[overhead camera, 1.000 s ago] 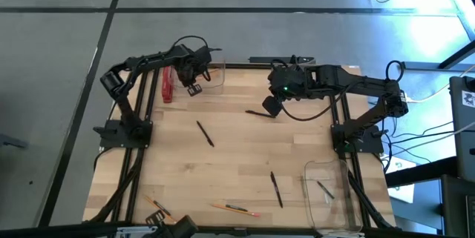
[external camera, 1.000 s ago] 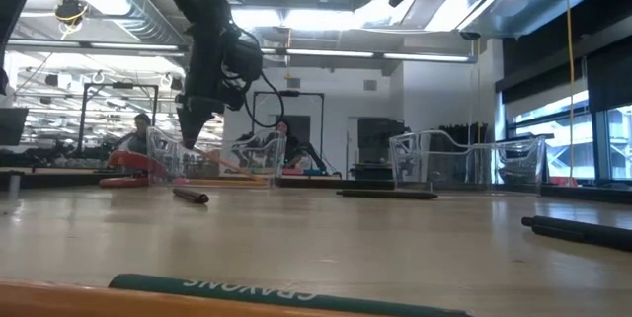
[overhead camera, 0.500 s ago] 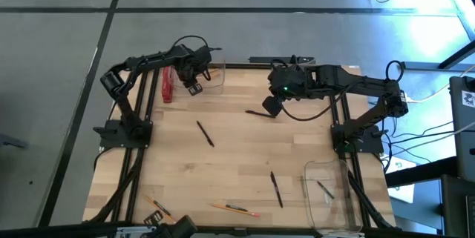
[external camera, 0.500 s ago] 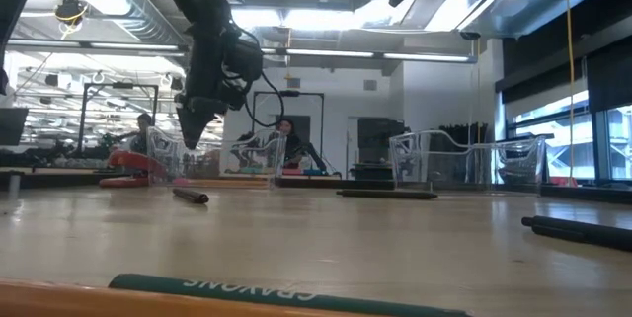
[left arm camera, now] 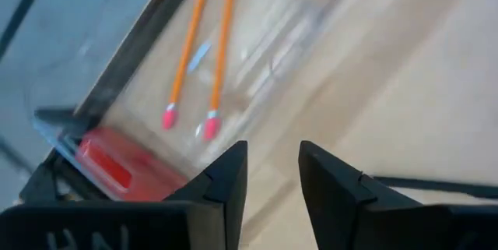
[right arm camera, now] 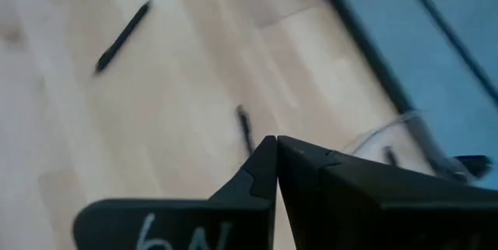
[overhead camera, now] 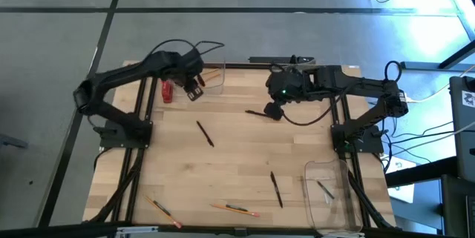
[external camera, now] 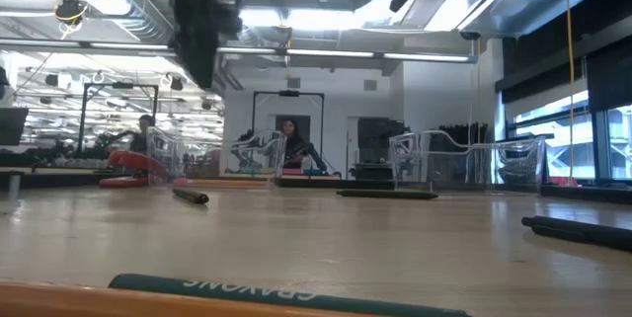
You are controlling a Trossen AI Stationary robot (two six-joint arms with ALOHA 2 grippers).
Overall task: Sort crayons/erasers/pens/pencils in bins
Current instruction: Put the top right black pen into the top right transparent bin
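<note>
My left gripper (overhead camera: pixel 194 90) (left arm camera: pixel 272 176) hangs open and empty above the table's far left. It is just near of a clear bin (overhead camera: pixel 213 75) (left arm camera: pixel 257 55) in which two orange pencils (left arm camera: pixel 204 47) lie side by side. My right gripper (overhead camera: pixel 273 110) (right arm camera: pixel 275 160) is shut high over the far middle, with nothing seen between its fingers. A black pen (overhead camera: pixel 256 112) lies on the table below it. More pens (overhead camera: pixel 205 133) (overhead camera: pixel 276 188) and pencils (overhead camera: pixel 234 209) (overhead camera: pixel 159 208) lie loose on the wood.
A flat red bar (overhead camera: pixel 166 90) (left arm camera: pixel 117 164) lies left of the far-left bin. A second bin (overhead camera: pixel 330 201) at the near right holds a pen (overhead camera: pixel 325 189). Another bin (external camera: pixel 464 159) stands at the far right. A green crayon lies at the near edge.
My left gripper has risen well clear of the far-left bin and drawn back a little toward the table's near edge, its arm swinging out to the left. My right gripper has stayed in place, rolling slightly.
</note>
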